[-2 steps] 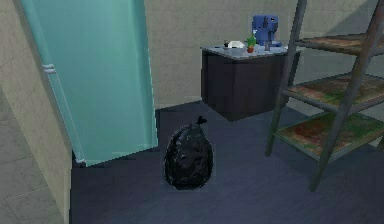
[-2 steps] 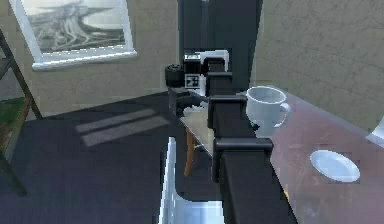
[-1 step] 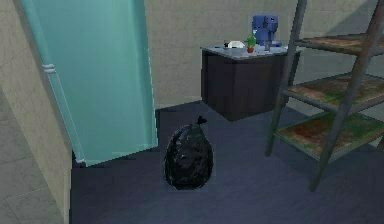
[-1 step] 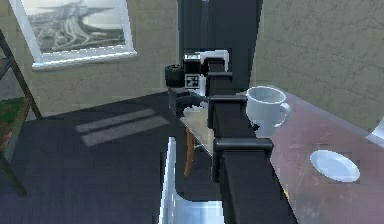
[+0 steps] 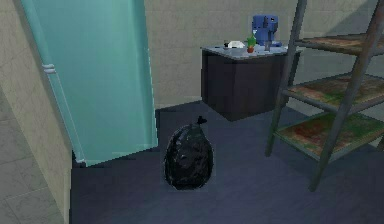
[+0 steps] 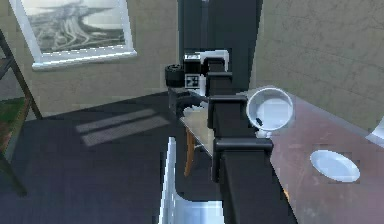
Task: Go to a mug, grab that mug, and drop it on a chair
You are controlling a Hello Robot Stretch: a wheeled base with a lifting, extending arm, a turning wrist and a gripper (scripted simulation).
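Arm side view: white round vessel (image 6: 270,106) right of centre, standing on the tabletop (image 6: 325,125). It has a pale rim and grey inside, with the mouth turned toward the camera. A small nub at its lower left edge could be a handle. Shape fits a mug, can't confirm. White plate (image 6: 335,165) sits lower right on the same tabletop, apart from the vessel.

Arm (image 6: 245,180) is a dark square bar rising from the bottom edge just right of centre, up to mid-frame. It passes just left of the vessel; touching or not, can't tell. Two white marker squares (image 6: 205,62) sit at its far end, top centre. Gripper (image 6: 180,80) is the dark body left of them, and its fingers (image 6: 185,92) are thin and dark against the dark floor (image 6: 110,150). Wooden chair (image 6: 193,140) sits right below and behind the fingers, partly hidden by the arm, so I can't tell whether they're grasping anything or released. Tall dark block (image 6: 220,25) stands behind the arm's end, top centre. Framed window is in the wall, upper left.

Forward view: black bag (image 5: 190,155) on the floor, lower centre. Teal door (image 5: 100,70) at left. Dark cabinet (image 5: 240,85) upper right, with a blue item (image 5: 265,30) and a small green-and-red item (image 5: 250,43) on top, both too small to name. Open shelf rack (image 5: 335,90) at the right edge.
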